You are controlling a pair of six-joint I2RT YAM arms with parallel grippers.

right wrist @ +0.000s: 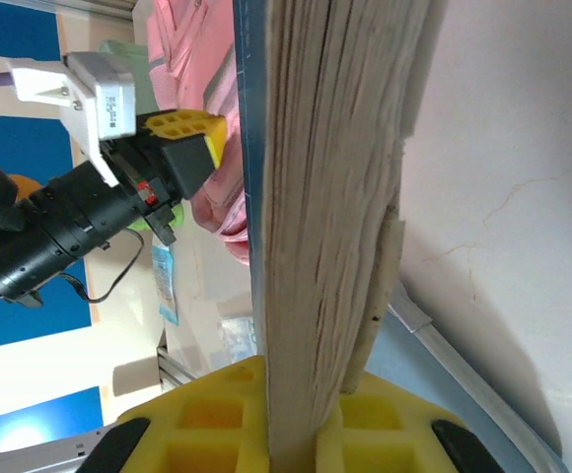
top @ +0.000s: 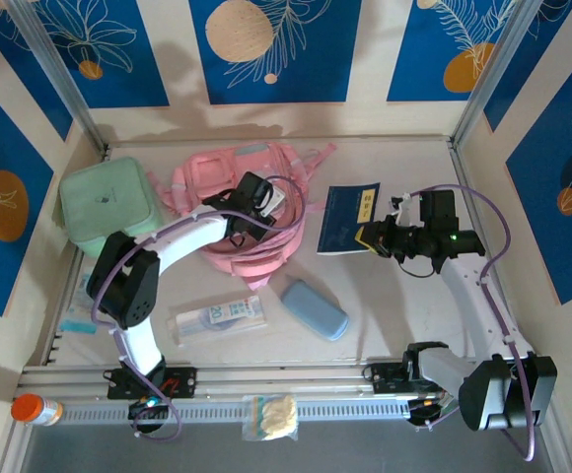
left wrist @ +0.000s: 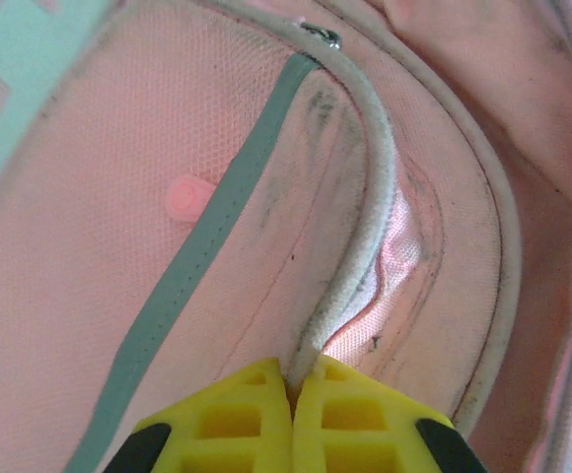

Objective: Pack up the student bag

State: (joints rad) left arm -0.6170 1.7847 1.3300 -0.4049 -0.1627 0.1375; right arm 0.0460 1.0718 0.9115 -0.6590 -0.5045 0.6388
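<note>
Now, pink student bag [top: 199, 179] lying on the bench [top: 385, 296] toward 11 o'clock, left jaws pressed together on its grey piped pocket edge [left wrist: 360, 246], right jaws clamped on the page side of a blue book [top: 345, 219] at 1 o'clock, mint case [top: 104, 207] at 10 o'clock

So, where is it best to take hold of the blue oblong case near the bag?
Grip the blue case at its middle, coming from straight above and closing across its narrow width. It lies flat and slanted on the table, with both long sides free.
</note>
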